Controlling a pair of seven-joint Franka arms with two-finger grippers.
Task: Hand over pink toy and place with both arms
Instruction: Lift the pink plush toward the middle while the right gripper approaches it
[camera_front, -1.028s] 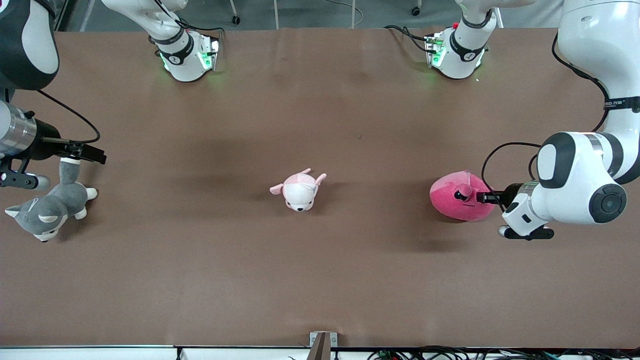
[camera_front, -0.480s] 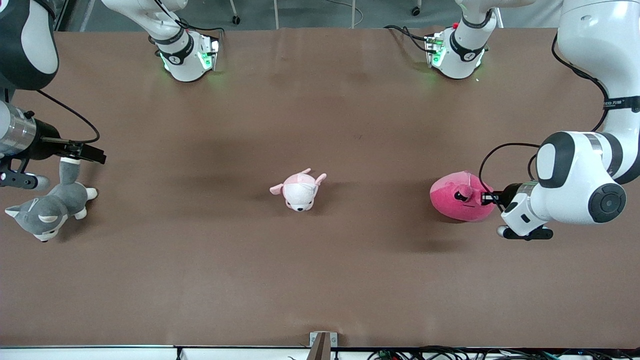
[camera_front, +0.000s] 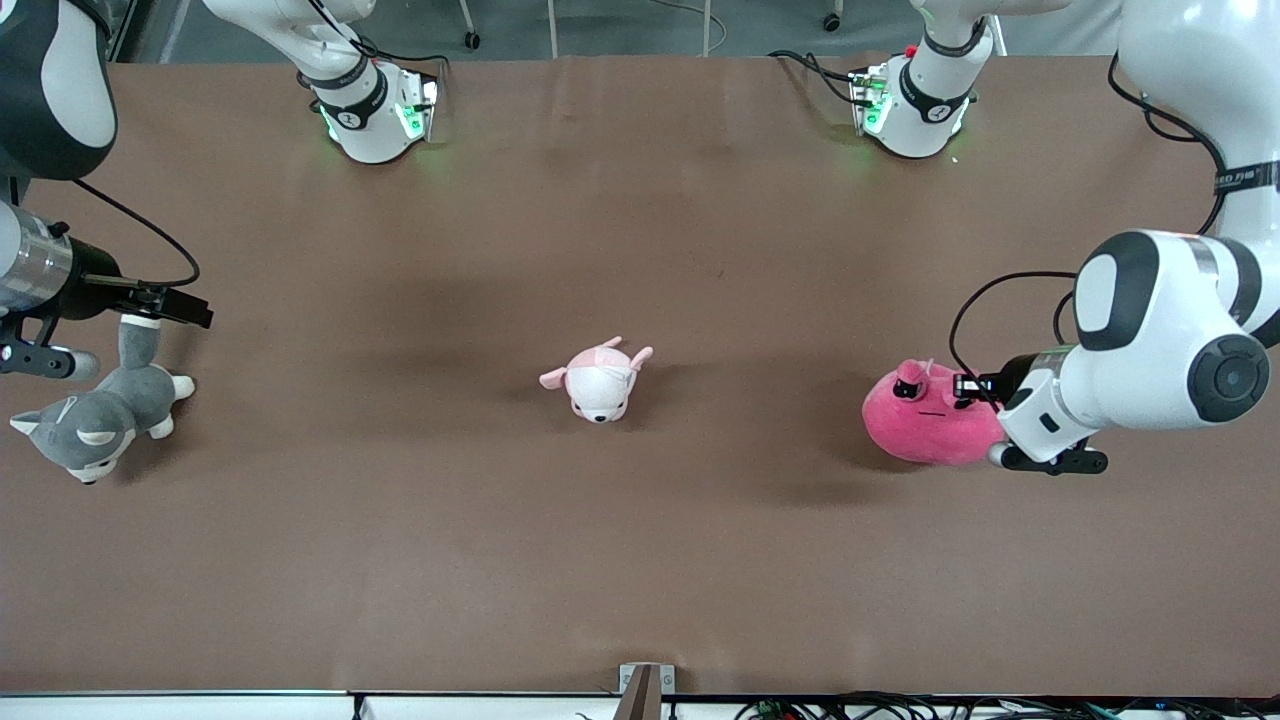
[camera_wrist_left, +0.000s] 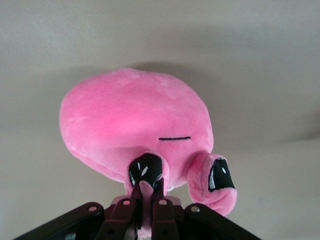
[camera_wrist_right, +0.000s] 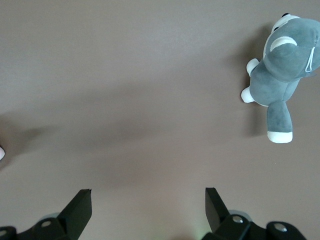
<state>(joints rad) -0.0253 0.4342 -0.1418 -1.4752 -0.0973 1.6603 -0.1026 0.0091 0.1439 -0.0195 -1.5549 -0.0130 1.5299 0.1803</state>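
The right pincer (camera_front: 170, 305) hangs over the right arm's end of the surface (camera_front: 640, 560), above the tail of the grey husky plush (camera_front: 95, 420); the right wrist view shows its fingers (camera_wrist_right: 80, 207) spread wide with nothing between them, and this arm waits. The small pale puppy plush (camera_front: 600, 380) lies at mid-surface, well apart from both pincers.

The pink toy (camera_front: 930, 420) is at the left arm's end, with the left pincer (camera_front: 968, 386) pinched narrow on it. In the left wrist view the fingers (camera_wrist_left: 147, 200) are nearly together on a small fold of plush beside one black eye, near the short mouth line, and the toy appears to dangle below the grip, seemingly just off the surface or barely resting on it.

It looks light, soft and squashy, so weight is no worry, but a pinch on a small fold will likely let the round body swing and sag. For the handover, the broad rounded body away from the face probably offers the second pincer the best hold: taken wide, then squeezed well in, since the fuzz may slip under a shallow bite.

Room is generous: bare surface runs between the toys, the puppy plush is the only thing along a straight path, and every edge lies well away from the pink toy.
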